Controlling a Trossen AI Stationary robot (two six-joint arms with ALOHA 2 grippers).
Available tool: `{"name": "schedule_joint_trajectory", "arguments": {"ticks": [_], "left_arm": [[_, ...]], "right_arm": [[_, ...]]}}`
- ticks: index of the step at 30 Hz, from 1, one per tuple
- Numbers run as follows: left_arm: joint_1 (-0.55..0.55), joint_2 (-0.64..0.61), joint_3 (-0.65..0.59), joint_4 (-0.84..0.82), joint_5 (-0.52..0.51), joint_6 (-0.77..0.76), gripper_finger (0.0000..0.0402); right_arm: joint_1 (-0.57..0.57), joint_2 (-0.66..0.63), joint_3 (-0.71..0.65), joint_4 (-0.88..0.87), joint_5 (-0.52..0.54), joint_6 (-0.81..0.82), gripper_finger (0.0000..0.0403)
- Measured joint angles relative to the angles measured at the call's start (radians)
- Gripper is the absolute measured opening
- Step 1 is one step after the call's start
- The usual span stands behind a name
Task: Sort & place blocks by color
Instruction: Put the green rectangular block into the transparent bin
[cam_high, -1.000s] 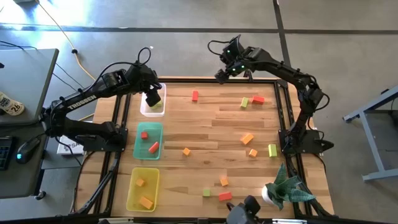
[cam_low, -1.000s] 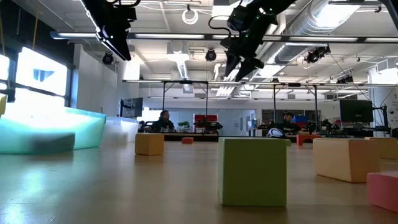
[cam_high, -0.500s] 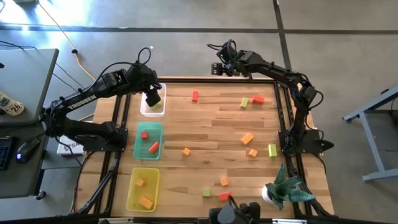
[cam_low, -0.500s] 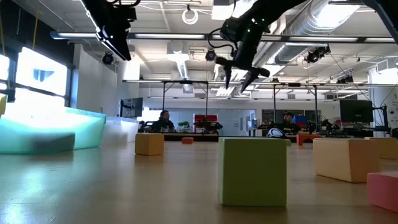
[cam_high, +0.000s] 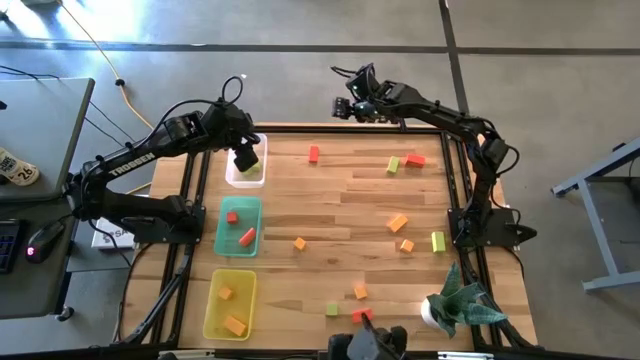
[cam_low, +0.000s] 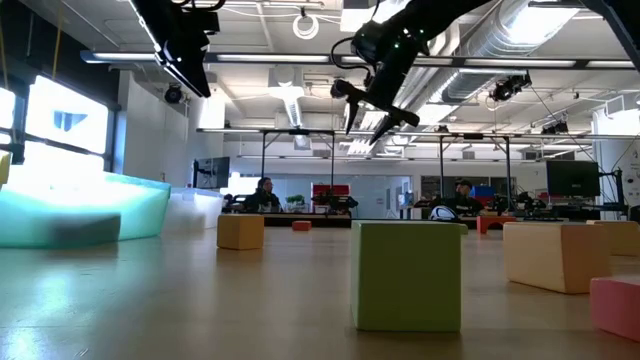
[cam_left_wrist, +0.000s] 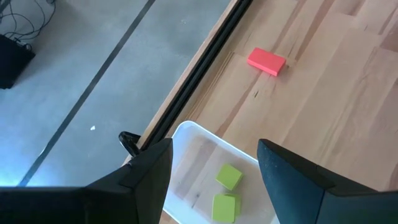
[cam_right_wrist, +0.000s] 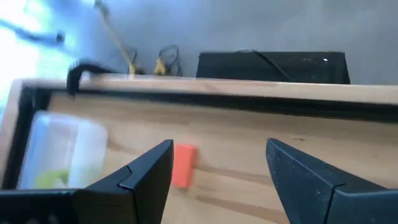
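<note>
Pale wood table (cam_high: 340, 210) inside a black frame, on a grey concrete floor. Along its left side, three trays in a row: clear tray (cam_high: 245, 172) at the far end with two yellow-green blocks (cam_left_wrist: 227, 176) inside, green tray (cam_high: 238, 226) in the middle with two red blocks (cam_high: 246, 236), yellow tray (cam_high: 230, 303) nearest with two orange blocks (cam_high: 235, 325).

Loose blocks across the wood: a red bar (cam_high: 313, 153) near the far edge, a yellow-green and a red one (cam_high: 414, 160) close together toward the far right, orange ones (cam_high: 398, 222) mid-right, a yellow-green bar (cam_high: 438, 241) beside the right rail, a single orange (cam_high: 299, 243) near the middle, more in green, orange and red by the near edge.

Left gripper (cam_left_wrist: 214, 165) hanging over the clear tray, jaws wide, nothing between them. Right gripper (cam_high: 352, 107) raised past the far edge of the table, jaws wide and empty, looking toward the red bar and the clear tray.

Beside the table at the left, a desk with a mouse (cam_high: 38, 245). At the near right corner, a small potted plant (cam_high: 458, 303). From table height, a large open hall behind: ceiling ducts, strip lights, bright windows at the left, two people seated (cam_low: 265, 192) at distant desks with monitors.
</note>
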Motion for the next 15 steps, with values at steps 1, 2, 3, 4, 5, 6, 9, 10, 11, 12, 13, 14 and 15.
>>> {"name": "schedule_joint_trajectory", "arguments": {"ticks": [1,2,3,4,5,6,9,10,11,12,13,14,15], "left_arm": [[0.0,0.0,0.0,0.0,0.0,0.0,0.0223],[0.0,0.0,0.0,0.0,0.0,0.0,0.0223],[0.0,0.0,0.0,0.0,0.0,-0.001,0.0223],[0.0,0.0,0.0,0.0,0.0,0.0,0.0223],[0.0,0.0,0.0,0.0,0.0,0.0,0.0223],[0.0,0.0,0.0,0.0,0.001,-0.001,0.0223],[0.0,0.0,0.0,0.0,0.001,-0.003,0.0223],[0.0,0.0,0.0,-0.001,0.001,-0.003,0.0223],[0.0,0.0,0.0,-0.003,0.001,-0.002,0.0223],[0.0,0.0,0.0,-0.007,0.001,-0.001,0.0223],[0.0,0.0,0.0,-0.01,0.001,-0.001,0.0223],[0.0,0.0,0.0,-0.011,0.001,-0.001,0.0223],[0.0,0.0,0.0,-0.011,0.001,-0.001,0.0223]], "right_arm": [[0.0,0.0,0.0,-0.002,0.012,0.04,0.0243],[0.0,0.0,0.0,-0.011,0.023,0.086,0.0243],[0.0,0.0,0.0,-0.02,0.04,0.135,0.0243],[-0.001,0.0,0.0,-0.028,0.063,0.175,0.0243],[-0.001,0.0,0.0,-0.043,0.092,0.209,0.0243],[-0.002,0.0,0.0,-0.061,0.127,0.241,0.0243],[-0.002,0.0,0.0,-0.126,0.232,0.337,0.0243],[-0.002,0.0,0.0,-0.149,0.249,0.376,0.0243],[-0.002,0.0,0.0,-0.169,0.258,0.408,0.0243],[-0.002,0.0,0.0,-0.183,0.262,0.425,0.0243],[-0.002,0.0,0.0,-0.191,0.268,0.427,0.0243],[-0.003,0.0,0.0,-0.197,0.275,0.408,0.0243],[-0.004,0.0,0.0,-0.205,0.28,0.383,0.0243]]}}
